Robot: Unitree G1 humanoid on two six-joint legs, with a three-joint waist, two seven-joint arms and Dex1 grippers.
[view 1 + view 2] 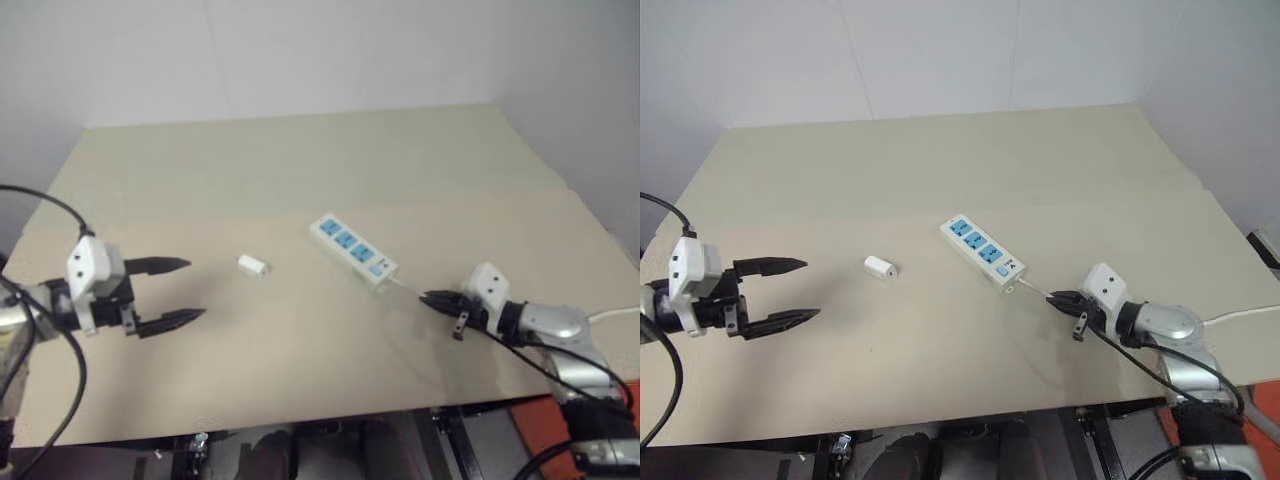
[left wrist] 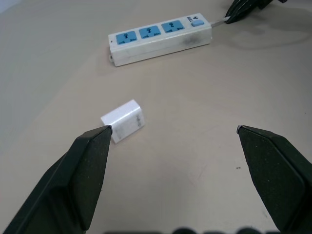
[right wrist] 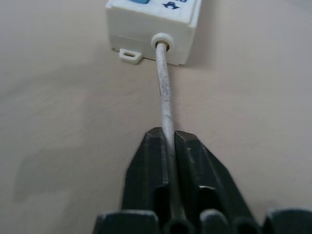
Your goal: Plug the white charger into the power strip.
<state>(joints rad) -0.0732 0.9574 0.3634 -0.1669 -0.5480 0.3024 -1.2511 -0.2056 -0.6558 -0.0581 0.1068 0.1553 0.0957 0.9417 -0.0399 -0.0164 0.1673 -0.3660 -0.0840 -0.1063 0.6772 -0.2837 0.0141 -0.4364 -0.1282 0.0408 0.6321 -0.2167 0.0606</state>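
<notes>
Setting: pale beige table (image 1: 300,380) against a plain white wall.
Power strip (image 1: 352,249): lies flat mid-table, sockets up, cord end toward the near right.
White charger (image 1: 253,265): lies on its side left of the strip, apart from it.
Right pincer (image 3: 170,141): clenched on the cord (image 3: 164,83) just short of the strip's end.
Left pincer (image 1: 170,292): released, jaws wide, aimed at the charger from the near left.
Risk, cord: a tug could swing or drag the strip.
Risk, charger: small and loose, so an off-centre closing could knock it away.
Risk, insertion: prongs may miss the socket if the strip shifts.
</notes>
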